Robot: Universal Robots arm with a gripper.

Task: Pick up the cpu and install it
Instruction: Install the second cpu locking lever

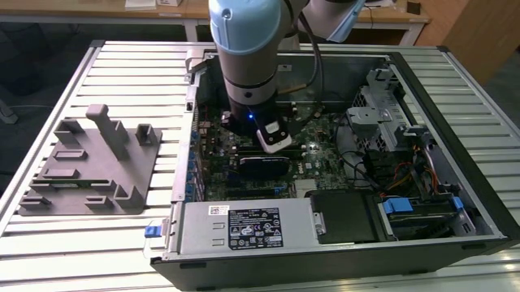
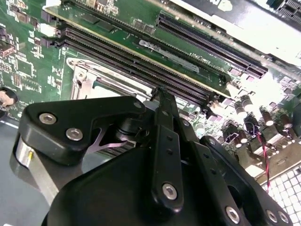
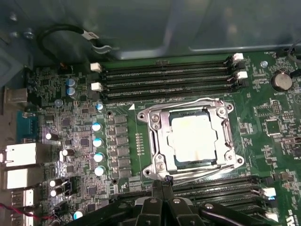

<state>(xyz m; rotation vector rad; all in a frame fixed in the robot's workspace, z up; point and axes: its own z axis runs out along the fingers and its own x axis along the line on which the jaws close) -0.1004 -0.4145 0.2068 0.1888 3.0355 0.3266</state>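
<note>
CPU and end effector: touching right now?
Apart. In the first wrist view the cpu lies in its socket frame on the motherboard, and the end effector tips end at the frame's edge, short of the chip.

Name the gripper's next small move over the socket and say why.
Probably a short straight lift. The cpu already sits inside the socket frame on the motherboard, and the gripper, jaws together, sits at the frame's edge with nothing between them.
</note>
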